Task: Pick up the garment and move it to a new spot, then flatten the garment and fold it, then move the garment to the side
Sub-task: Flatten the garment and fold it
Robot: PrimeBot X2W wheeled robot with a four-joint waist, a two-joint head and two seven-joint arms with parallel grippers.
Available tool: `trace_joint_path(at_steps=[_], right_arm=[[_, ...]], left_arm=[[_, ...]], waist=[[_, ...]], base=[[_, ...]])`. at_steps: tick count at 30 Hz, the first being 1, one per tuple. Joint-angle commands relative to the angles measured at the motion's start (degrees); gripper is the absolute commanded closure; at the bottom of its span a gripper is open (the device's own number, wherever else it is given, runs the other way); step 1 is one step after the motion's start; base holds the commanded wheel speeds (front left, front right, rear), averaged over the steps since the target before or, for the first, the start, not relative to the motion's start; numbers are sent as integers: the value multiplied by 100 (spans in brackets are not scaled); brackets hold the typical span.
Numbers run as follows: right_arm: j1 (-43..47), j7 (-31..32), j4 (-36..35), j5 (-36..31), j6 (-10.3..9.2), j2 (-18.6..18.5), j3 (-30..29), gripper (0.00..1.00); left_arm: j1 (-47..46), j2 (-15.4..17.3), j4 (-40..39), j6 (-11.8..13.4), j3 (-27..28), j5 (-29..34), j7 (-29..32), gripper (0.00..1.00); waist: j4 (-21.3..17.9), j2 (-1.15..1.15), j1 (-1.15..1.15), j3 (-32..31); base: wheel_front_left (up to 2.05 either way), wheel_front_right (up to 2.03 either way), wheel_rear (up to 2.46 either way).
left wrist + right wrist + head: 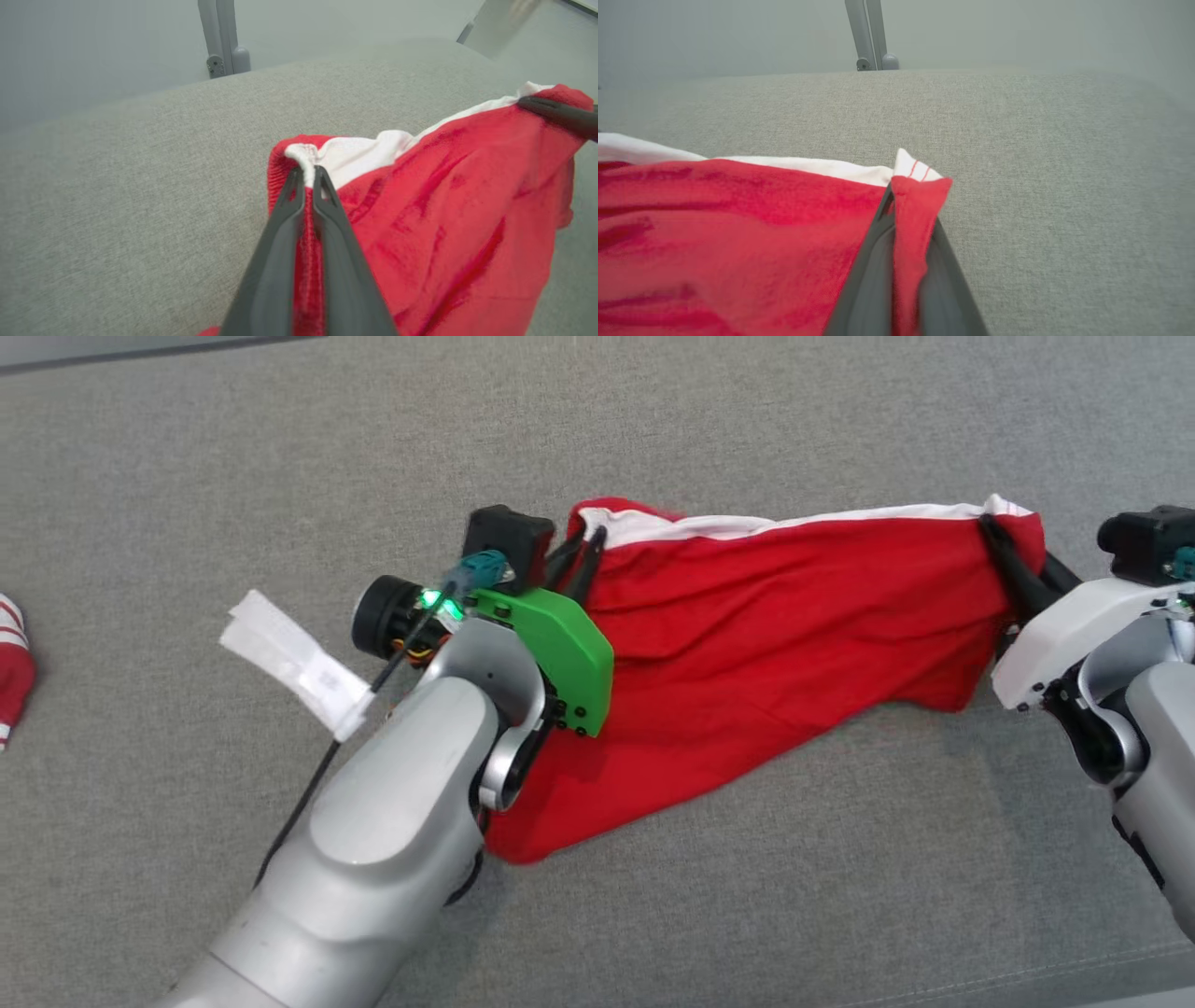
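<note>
Pinching the far-left corner of the garment, the left gripper has its jaws pressed together on the red ribbed hem, just where the white band begins. The right gripper has its jaws clamped on the opposite corner, with a flap of red cloth folded over and between its dark fingers and a white tip with thin red lines poking out above them.

Between the two grips the white-edged top border runs in a nearly straight line. Below it the red cloth slopes toward the robot in long creases, and its lowest corner lies on the grey woven surface beside the left forearm. The garment sits in the middle of this surface, slightly right of centre in the head view.

A green bracket on the left wrist overlaps the cloth's left side. A white paper tag hangs on a black cable left of that wrist. A red-and-white striped cloth lies at the far left edge. A grey post stands beyond the surface's far edge.
</note>
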Motion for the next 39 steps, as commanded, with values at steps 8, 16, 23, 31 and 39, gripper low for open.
trace_joint_path(at_steps=[8,16,23,31,39], right_arm=[[544,-188,-1649,348,-6,-644,-550,100],[-162,1058,-3432,465,-6,-892,-1205,100],[-2305,1426,-2750,-173,-5,-475,-1054,100],[-4684,237,-903,-1460,-6,347,-1068,100],[-5440,-977,108,-1791,-7,805,-1045,100]], left_arm=[[584,811,-2085,298,795,-493,-96,100],[-262,1432,-3449,461,1333,-819,1065,100],[-2398,1225,-2170,207,1445,-642,1445,100],[-4342,697,-147,-1,1639,36,-364,100],[-5101,423,1398,-462,1699,227,-1974,100]], waist=[[-52,0,0,-748],[-68,0,0,-99],[174,0,0,1162],[272,0,0,1908],[163,0,0,2404]], base=[[0,0,0],[0,0,0],[0,0,0],[0,0,0],[0,0,0]])
